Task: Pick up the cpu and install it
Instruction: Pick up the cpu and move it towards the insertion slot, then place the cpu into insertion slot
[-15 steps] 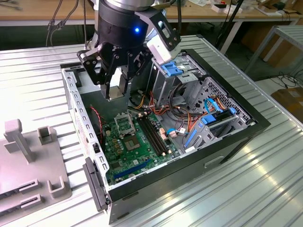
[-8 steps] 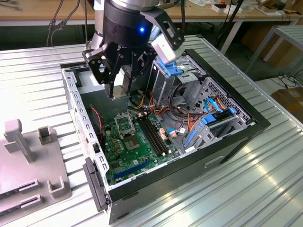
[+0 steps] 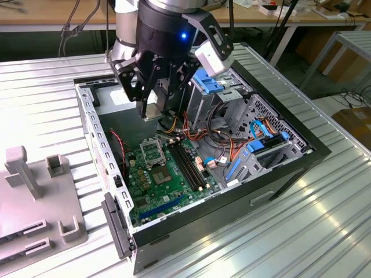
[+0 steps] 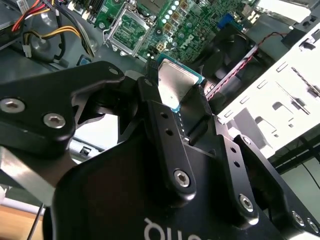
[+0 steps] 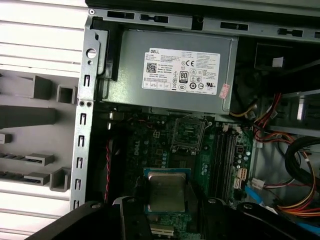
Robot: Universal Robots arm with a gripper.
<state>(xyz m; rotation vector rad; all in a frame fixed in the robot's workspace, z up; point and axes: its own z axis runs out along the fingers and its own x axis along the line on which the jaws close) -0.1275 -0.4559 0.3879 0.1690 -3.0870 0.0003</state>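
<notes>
Gripper point(image 3: 153, 109) hangs above the open computer case point(image 3: 203, 231) in the exterior view, over the socket point(image 3: 152, 152). In the second wrist view, its fingers point(image 4: 160, 115) clamp the cpu point(image 4: 175, 82) by two edges. In the first wrist view, the cpu point(image 5: 166, 192) sits held above the motherboard point(image 5: 150, 155), near the socket point(image 5: 187, 135).

One edge of the cpu point(image 5: 166, 192) behind the claw point(image 5: 167, 204); part of the motherboard point(image 5: 155, 150) behind both.

Cpu point(image 5: 166, 192): smooth silvery metal lid, dull sheen. Gripper point(image 4: 176, 86): matt black, smooth, steel screws. Motherboard point(image 3: 152, 174): glossy green board. Computer case point(image 3: 87, 124): bare grey sheet metal. Table point(image 3: 324, 220): ribbed, shiny metal. Power supply point(image 5: 130, 75): grey metal, paper label.
</notes>
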